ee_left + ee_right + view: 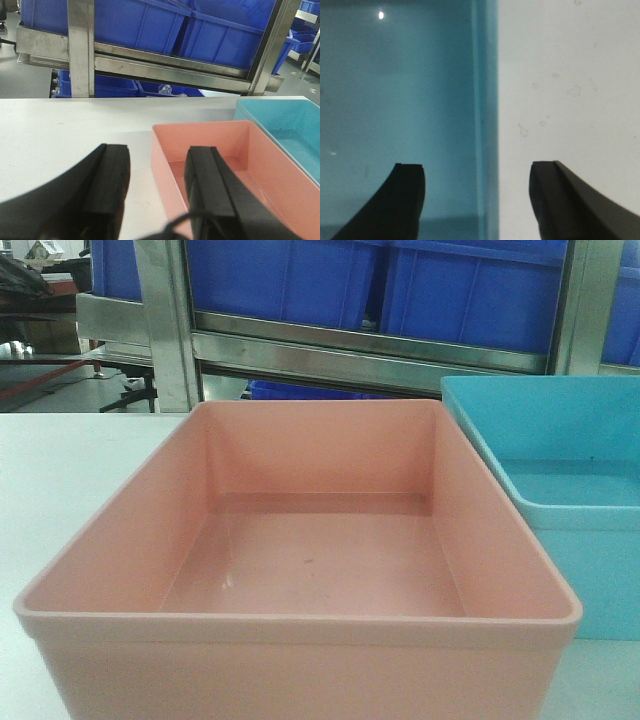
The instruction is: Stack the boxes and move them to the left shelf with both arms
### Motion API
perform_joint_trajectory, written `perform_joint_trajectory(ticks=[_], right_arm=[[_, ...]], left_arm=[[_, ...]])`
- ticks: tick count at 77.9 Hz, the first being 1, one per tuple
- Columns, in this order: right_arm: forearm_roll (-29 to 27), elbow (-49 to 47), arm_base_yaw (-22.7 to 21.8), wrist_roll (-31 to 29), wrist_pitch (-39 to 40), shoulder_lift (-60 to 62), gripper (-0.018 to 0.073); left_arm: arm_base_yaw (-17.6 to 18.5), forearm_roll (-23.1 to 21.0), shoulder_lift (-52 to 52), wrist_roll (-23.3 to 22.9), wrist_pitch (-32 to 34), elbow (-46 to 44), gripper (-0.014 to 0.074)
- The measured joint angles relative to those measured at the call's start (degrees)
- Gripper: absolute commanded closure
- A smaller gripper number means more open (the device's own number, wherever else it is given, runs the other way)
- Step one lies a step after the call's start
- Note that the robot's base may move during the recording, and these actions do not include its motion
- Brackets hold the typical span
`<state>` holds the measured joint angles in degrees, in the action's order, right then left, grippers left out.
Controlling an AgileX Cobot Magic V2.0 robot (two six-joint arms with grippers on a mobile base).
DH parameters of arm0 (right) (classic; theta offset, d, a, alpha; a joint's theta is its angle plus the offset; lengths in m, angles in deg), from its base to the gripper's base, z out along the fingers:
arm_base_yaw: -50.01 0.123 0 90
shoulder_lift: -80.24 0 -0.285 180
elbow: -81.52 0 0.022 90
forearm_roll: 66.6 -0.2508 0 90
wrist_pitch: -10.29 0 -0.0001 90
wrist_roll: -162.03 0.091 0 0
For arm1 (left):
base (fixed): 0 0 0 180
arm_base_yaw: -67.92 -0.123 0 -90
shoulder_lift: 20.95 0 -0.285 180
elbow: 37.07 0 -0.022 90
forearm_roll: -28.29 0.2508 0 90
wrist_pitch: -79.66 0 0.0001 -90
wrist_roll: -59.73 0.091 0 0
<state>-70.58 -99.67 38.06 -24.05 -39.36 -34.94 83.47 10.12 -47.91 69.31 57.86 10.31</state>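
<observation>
Front view: a salmon pink rectangular plastic tub [300,625] sits on a white table [70,490]. A matching light aqua blue tub [600,570] stands just beside it on the right. A silver steel rack shelf [370,350] holding dark blue ribbed bins [470,290] stands behind.

Left wrist view: the left gripper [157,185], jaws partly open and holding nothing, hangs clear of the pink tub's left wall.

Right wrist view: the right gripper [477,200], opened wider and holding nothing, straddles the aqua tub's wall farthest from the pink tub.

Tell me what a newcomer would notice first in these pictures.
The salmon pink tub fills the front view, empty, on the white table, with the aqua tub at its right. Behind them a steel rack holds dark blue bins. Each wrist view shows an open hand: the left hand clear of the pink tub, the right hand astride the aqua tub's wall.
</observation>
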Motion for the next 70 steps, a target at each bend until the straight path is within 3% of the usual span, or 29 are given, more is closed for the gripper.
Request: perform_joint_trajectory(ticks=[12,28,70], right_arm=[[0.0,0.0,-0.4,-1.3,-0.1,-2.4,0.0188],[0.0,-1.4,-0.4,-1.4,-1.5,-2.9,0.0521],[1.4,-20.9,-1.2,-2.0,-10.9,9.4,0.0503]], left_arm=[[0.0,0.0,0.0,0.0,0.0,0.0,0.04],[0.0,0.0,0.0,0.0,0.0,0.0,0.04],[0.0,0.0,0.0,0.0,-0.1,0.0,0.04]])
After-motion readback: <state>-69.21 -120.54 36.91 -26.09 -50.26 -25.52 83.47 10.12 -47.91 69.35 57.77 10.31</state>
